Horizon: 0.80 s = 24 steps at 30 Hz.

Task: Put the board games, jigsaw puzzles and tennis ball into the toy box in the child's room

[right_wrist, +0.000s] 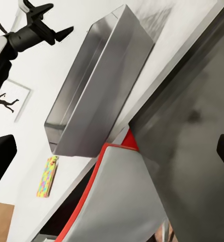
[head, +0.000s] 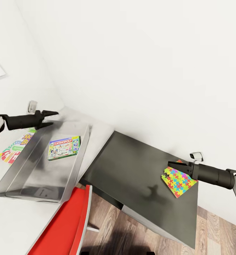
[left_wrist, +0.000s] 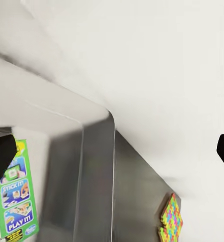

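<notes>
The grey toy box [head: 15,184] stands on the white table [head: 98,132] with a Monopoly board game [head: 64,148] lying flat inside it. A second colourful board game [head: 13,148] lies on the table against the box's left wall. My left gripper [head: 51,118] hovers open and empty over the box's far end; the box corner [left_wrist: 99,151] and the game [left_wrist: 16,201] lie below it. A jigsaw puzzle [head: 178,182] [left_wrist: 171,220] rests on the dark desk panel [head: 132,166], just under my open right gripper [head: 175,165]. Another puzzle [right_wrist: 46,176] shows edge-on near the box [right_wrist: 96,85]. The tennis ball and bed are out of view.
A red chair [head: 64,226] is pushed against the table's front edge, below the box. White walls close in behind and to the left. Wood-plank floor [head: 217,230] shows at the lower right. A silhouette picture [right_wrist: 13,98] hangs on the wall.
</notes>
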{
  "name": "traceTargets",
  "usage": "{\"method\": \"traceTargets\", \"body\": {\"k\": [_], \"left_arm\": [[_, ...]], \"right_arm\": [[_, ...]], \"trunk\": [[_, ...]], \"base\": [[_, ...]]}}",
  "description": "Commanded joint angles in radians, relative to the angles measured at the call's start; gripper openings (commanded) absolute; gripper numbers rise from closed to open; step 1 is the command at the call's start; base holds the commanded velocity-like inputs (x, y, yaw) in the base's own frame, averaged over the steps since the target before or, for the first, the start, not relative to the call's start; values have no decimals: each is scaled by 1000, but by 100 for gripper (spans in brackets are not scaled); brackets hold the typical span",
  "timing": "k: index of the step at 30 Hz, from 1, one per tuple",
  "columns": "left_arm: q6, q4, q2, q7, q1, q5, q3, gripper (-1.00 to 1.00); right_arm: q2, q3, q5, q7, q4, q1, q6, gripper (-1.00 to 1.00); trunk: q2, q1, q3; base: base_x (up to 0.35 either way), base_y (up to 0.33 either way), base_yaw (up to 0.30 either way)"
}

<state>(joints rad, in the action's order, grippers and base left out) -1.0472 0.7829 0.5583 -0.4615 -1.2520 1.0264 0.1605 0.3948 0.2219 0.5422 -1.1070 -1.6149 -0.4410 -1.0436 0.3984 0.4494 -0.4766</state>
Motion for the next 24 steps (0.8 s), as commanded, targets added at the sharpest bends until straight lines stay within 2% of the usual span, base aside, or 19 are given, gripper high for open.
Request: {"method": "traceTargets", "body": {"k": [1, 7, 24], "left_arm": [[0, -1, 7, -10, -7, -8, 3, 100], [0, -1, 41, -10, -34, -8, 3, 100], [0, -1, 41, -10, -34, -8, 3, 100]], "right_arm": [[0, 0, -2, -4, 0, -1, -4, 100], [0, 0, -2, -4, 0, -1, -4, 100], [0, 0, -2, -4, 0, -1, -4, 100]], "trunk": [[2, 1, -2], [2, 1, -2], [2, 1, -2]], "base": [[0, 0, 0], [0, 0, 0], [0, 0, 0]]}}
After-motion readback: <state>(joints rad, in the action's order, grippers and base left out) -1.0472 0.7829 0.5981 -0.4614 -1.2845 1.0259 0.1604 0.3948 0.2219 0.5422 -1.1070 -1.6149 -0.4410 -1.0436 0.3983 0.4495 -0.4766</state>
